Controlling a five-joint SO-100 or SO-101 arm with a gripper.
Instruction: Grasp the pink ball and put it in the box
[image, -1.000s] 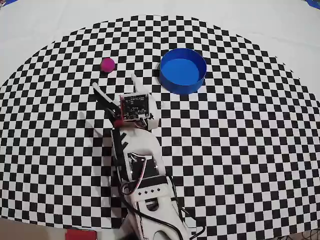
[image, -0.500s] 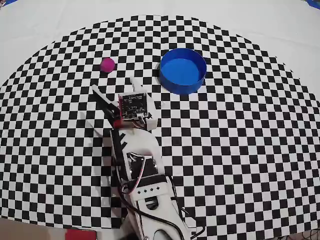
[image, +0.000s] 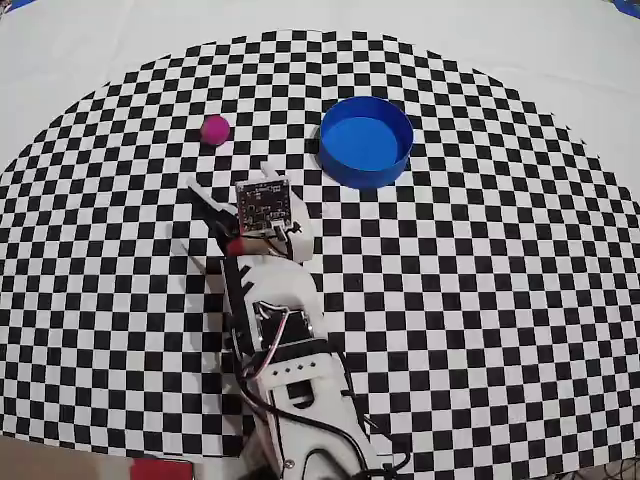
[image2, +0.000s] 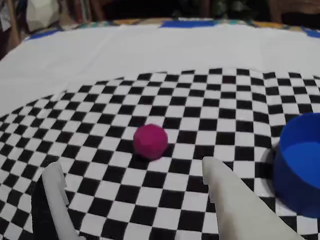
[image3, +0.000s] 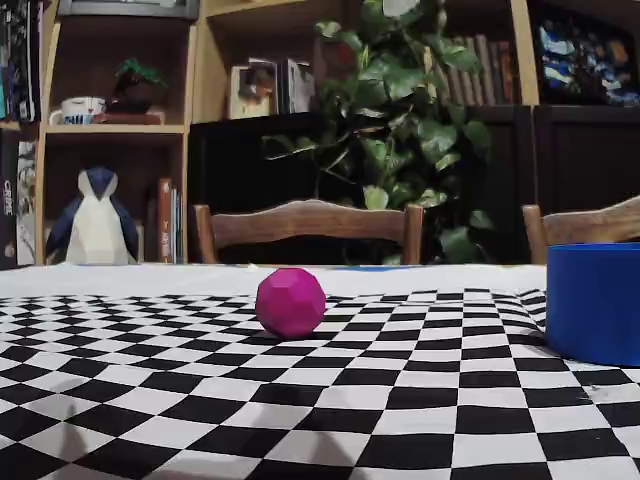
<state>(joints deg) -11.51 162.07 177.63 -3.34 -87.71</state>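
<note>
Ball (image: 214, 130): lies on the checkered surface (image: 480, 300) in the upper left of the overhead view, free, well apart from the box (image: 366, 140) at upper centre. In the fixed view it shows facets; judged light, rigid and prone to roll, so best taken across its widest girth, fingers either side.

Tool (image: 232, 177): open, empty, fingers spread, short of the ball and pointing toward it. In the wrist view the ball sits centre frame, beyond and between the two fingertips (image2: 212, 167).

Arm: extends from the lower edge of the overhead view, leaning forward and low.
</note>
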